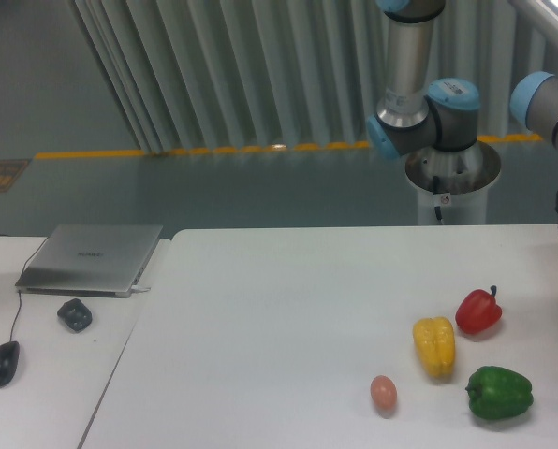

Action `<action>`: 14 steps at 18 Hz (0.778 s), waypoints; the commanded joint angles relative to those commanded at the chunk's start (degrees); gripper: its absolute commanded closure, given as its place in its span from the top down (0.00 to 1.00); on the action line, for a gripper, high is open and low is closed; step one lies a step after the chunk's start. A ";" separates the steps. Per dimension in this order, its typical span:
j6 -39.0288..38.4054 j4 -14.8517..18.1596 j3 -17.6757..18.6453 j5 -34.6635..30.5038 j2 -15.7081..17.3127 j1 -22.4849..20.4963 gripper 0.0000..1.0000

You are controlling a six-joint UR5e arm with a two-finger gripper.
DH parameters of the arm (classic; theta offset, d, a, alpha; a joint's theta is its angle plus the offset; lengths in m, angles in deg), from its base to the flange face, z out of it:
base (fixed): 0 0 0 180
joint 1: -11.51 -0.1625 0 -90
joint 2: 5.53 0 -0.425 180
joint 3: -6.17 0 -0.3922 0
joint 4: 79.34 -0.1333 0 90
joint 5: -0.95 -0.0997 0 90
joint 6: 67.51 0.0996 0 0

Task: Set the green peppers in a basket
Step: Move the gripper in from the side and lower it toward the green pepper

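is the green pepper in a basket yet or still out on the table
Out. The glossy dark-green bell pepper lies on the bare white table, beside the yellow pepper; no basket is visible.

Glossy dark-green bell pepper [499, 393], lumpy and lobed, lying on its side, near right corner of the white table

Glossy dark-green bell pepper [499, 393] sits at the front right of the white table [288, 309]. Yellow pepper [434, 346] lies to its left, slightly behind; red pepper [477, 311] behind both; small pinkish egg [383, 393] left of the yellow pepper
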State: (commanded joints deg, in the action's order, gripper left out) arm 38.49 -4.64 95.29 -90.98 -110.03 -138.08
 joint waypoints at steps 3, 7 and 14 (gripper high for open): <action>0.53 0.17 0.26 -0.09 0.35 -0.26 1.00; 0.62 0.44 0.53 -0.09 0.88 0.79 1.00; -5.52 -0.53 1.41 -0.44 1.32 2.90 1.00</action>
State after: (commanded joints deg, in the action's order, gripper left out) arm 32.97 -5.16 96.70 -91.42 -108.72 -135.18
